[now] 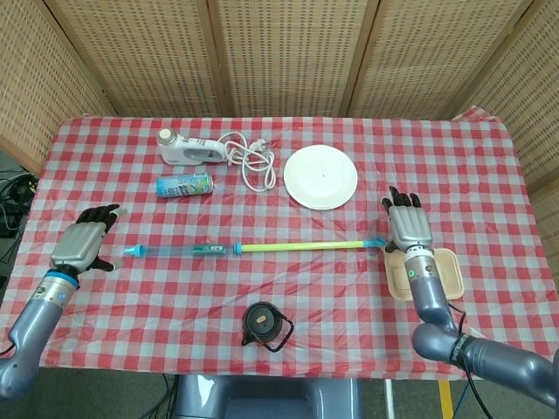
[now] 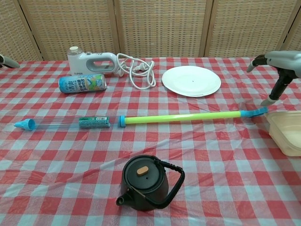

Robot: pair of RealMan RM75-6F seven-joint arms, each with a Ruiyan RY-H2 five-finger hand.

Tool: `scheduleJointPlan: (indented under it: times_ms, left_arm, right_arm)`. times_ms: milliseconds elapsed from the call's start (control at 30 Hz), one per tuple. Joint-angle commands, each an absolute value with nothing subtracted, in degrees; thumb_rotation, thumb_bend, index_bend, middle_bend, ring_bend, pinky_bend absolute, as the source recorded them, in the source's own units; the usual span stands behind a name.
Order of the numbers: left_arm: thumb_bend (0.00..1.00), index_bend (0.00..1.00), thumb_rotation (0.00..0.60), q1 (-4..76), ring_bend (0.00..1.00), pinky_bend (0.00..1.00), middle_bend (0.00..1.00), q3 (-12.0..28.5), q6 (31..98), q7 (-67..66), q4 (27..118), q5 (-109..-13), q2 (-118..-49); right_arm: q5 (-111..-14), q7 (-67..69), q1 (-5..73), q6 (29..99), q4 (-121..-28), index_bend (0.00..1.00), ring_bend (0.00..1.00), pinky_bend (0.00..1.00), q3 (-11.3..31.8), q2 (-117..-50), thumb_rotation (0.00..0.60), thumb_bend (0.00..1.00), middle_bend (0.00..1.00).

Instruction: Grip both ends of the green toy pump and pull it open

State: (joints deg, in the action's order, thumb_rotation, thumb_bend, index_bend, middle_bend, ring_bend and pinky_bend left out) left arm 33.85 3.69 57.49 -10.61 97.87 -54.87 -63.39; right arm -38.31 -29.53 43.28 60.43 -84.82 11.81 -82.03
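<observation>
The green toy pump lies flat on the checked cloth, pulled out long: a clear tube with a blue tip on the left, a green rod and a blue handle end on the right. My left hand hovers just left of the blue tip, fingers spread, holding nothing. My right hand stands open just right of the handle end, apart from it. Only a sliver of the left hand shows in the chest view.
A black teapot sits near the front edge. A white plate, a drink can, a white garment steamer with its cord lie behind the pump. A beige container is under my right arm.
</observation>
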Motion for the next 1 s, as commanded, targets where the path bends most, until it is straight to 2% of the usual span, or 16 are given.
scheduleJointPlan:
  times_ms: [33,167,233,500,767,1000]
  left_arm:
    - [0.22,0.02,0.6,28.7,0.0,0.0,0.0,2.7,67.1,-9.0,96.4,-62.3,-65.8]
    - [0.21,0.0,0.6,23.8,0.0,0.0,0.0,0.7,75.3,-9.6,95.0,-67.0,-68.1]
    - [0.21,0.0,0.6,20.3,0.0,0.0,0.0,-1.4,80.0,-10.4,95.0,-69.9,-69.2]
    - [0.21,0.0,0.6,13.5,0.0,0.0,0.0,-3.8,87.9,-9.4,94.4,-76.3,-70.4]
    - [0.2,0.0,0.6,9.5,0.0,0.0,0.0,-4.8,91.3,-8.7,92.7,-79.9,-71.5]
    - [0.2,0.0,0.6,7.5,0.0,0.0,0.0,-4.8,91.5,-8.4,90.6,-81.0,-71.9]
  right_arm:
    - [-46.9,-23.7,39.0,64.7,-88.2,0.11,0.0,0.0,9.5,-80.3,0.6,0.24,0.0]
    - [-57.6,-16.0,33.5,69.8,-90.4,0.06,0.0,0.0,5.7,-78.8,0.6,0.22,0.0]
    - [-65.3,-11.4,29.1,75.0,-90.6,0.05,0.0,0.0,2.0,-78.0,0.6,0.21,0.0]
    - [-75.9,-4.9,21.3,83.1,-88.2,0.03,0.0,0.0,-2.5,-76.9,0.6,0.2,0.0]
    - [-81.0,-3.3,17.5,86.3,-87.6,0.01,0.0,0.0,-3.9,-76.1,0.6,0.19,0.0]
    - [-83.4,-2.2,15.0,87.3,-86.3,0.01,0.0,0.0,-4.1,-77.0,0.6,0.19,0.0]
